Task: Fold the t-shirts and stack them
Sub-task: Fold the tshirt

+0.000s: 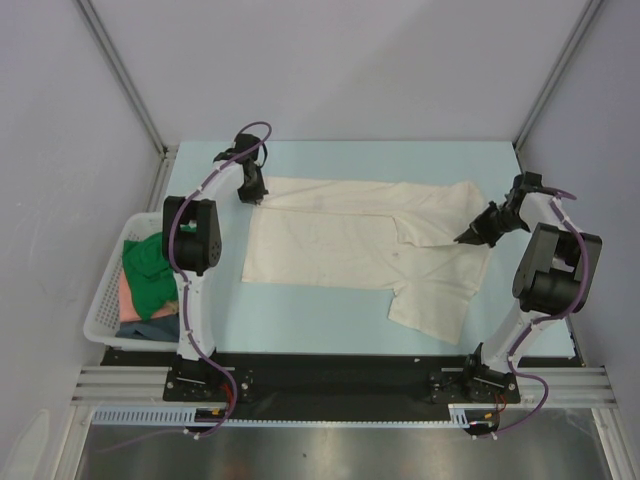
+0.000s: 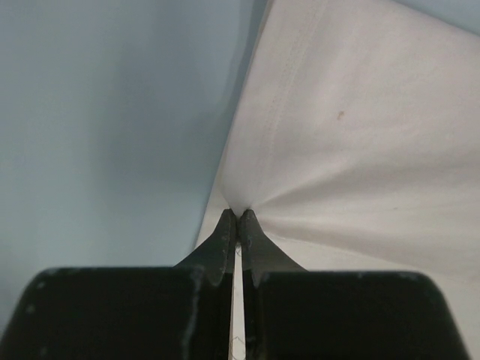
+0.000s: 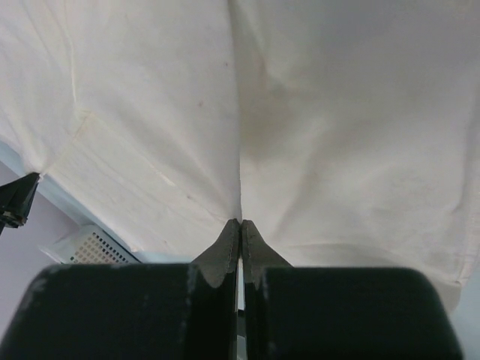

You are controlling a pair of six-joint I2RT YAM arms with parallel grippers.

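A large cream t-shirt (image 1: 340, 240) lies spread across the light blue table, partly folded, one sleeve trailing toward the front right. At its far left corner my left gripper (image 1: 256, 196) is shut on the cloth; the left wrist view shows the cream t-shirt (image 2: 352, 135) puckering into the closed tips of the left gripper (image 2: 237, 216). My right gripper (image 1: 466, 238) is shut on the shirt's right edge, and cream fabric (image 3: 315, 120) fans out from the right gripper (image 3: 241, 223). Green (image 1: 150, 265), pink (image 1: 128, 290) and dark blue (image 1: 150, 326) t-shirts lie in the basket.
A white lattice basket (image 1: 100, 310) stands at the left table edge beside the left arm. Grey walls and metal posts close in the back and sides. A black rail runs along the near edge under both arm bases.
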